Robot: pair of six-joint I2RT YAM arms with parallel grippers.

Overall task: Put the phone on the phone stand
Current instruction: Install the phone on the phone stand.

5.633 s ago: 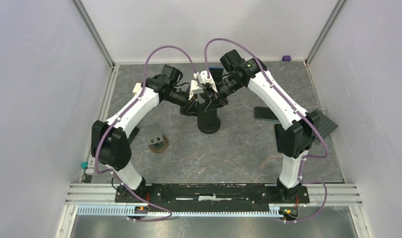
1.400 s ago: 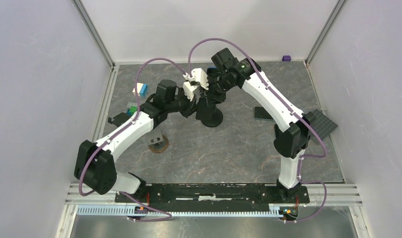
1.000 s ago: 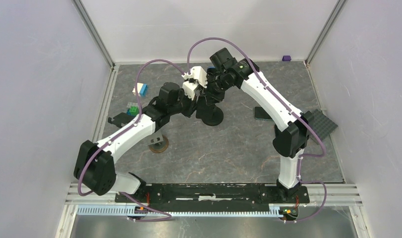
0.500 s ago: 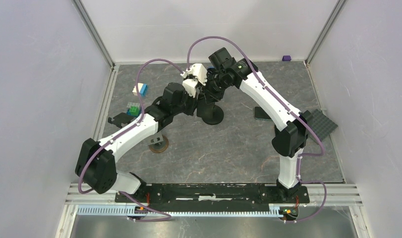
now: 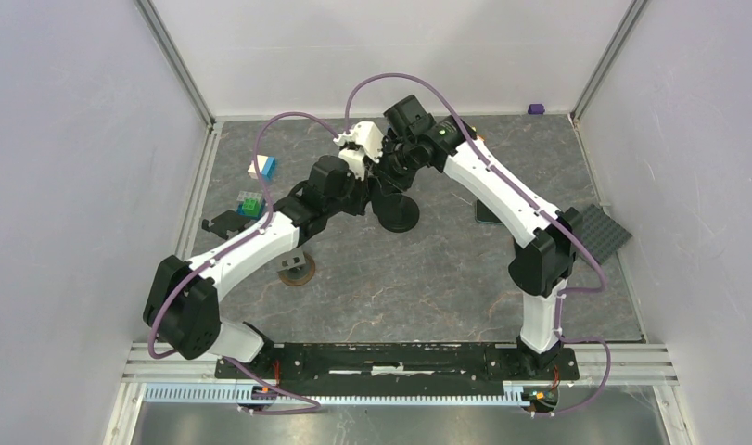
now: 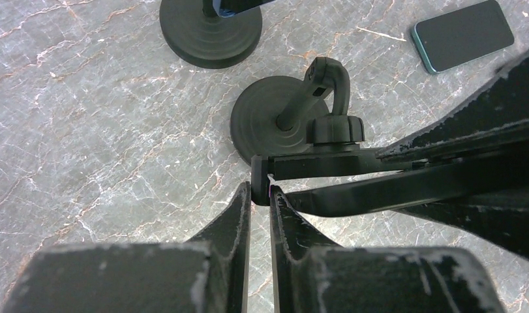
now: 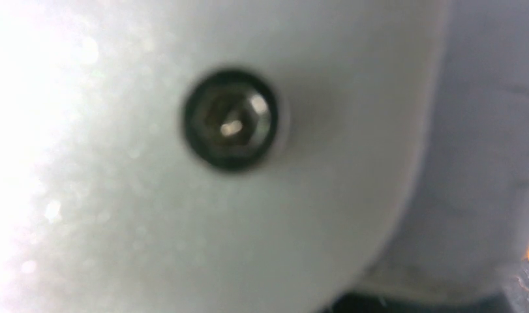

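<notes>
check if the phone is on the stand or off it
Off: the phone lies flat on the table, apart from the phone stand.

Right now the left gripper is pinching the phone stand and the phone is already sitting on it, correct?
Not quite. The left gripper does pinch the phone stand, but the phone is not on it: it lies flat on the table, apart from the stand, as the left wrist view shows.

Left arm (image 5: pixel 251 246) stretched forward; left hand (image 6: pixel 259 192) tightened on phone stand (image 6: pixel 268 124).
</notes>
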